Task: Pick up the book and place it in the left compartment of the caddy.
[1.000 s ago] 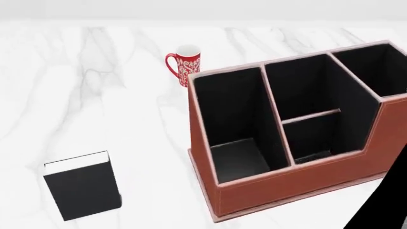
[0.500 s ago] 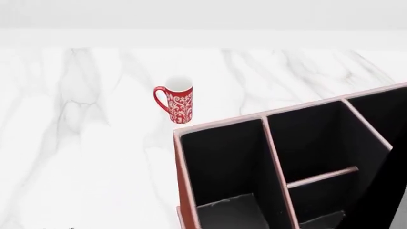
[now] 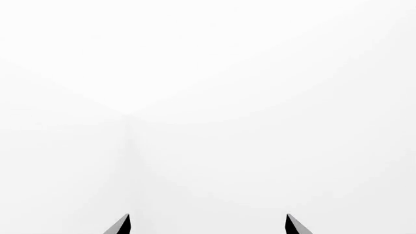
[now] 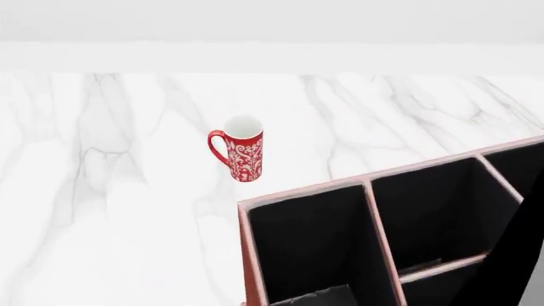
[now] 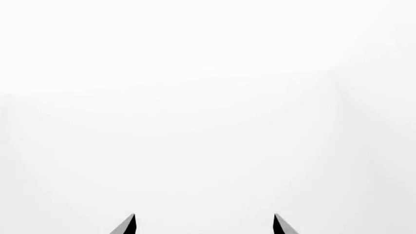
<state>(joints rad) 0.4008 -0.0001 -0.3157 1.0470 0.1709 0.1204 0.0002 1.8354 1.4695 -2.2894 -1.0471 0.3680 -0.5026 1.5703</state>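
Nearest in the head view, the caddy (image 4: 391, 255) is seen low and to the right, cut off by the bottom edge. It is a reddish-brown box with pale edges and a black inside. Thin walls split it into parts. The left compartment (image 4: 306, 248) is the long black part at the caddy's left side, and a bit of its floor can be seen at the very bottom. Nothing is seen inside it. Beside it, a crossbar (image 4: 442, 266) is set between two shorter parts. A dark shape (image 4: 514, 268) is seen over the caddy's right corner; what it is cannot be told.

The book is not seen in any view, so its place cannot be told.

The white marble table (image 4: 111, 191) with grey veins is spread under everything. Farther back, a red mug (image 4: 242, 148) with a white pattern is stood upright on the table, apart from the caddy, with its handle turned to the left. Behind the table, a plain white wall is seen.

In the left wrist view, only the two dark tips of the left gripper (image 3: 208, 225) are seen, spread wide apart, with nothing held between them. In the right wrist view, the right gripper (image 5: 204, 225) is seen the same way, tips wide apart and nothing held. Only plain white is seen past both.
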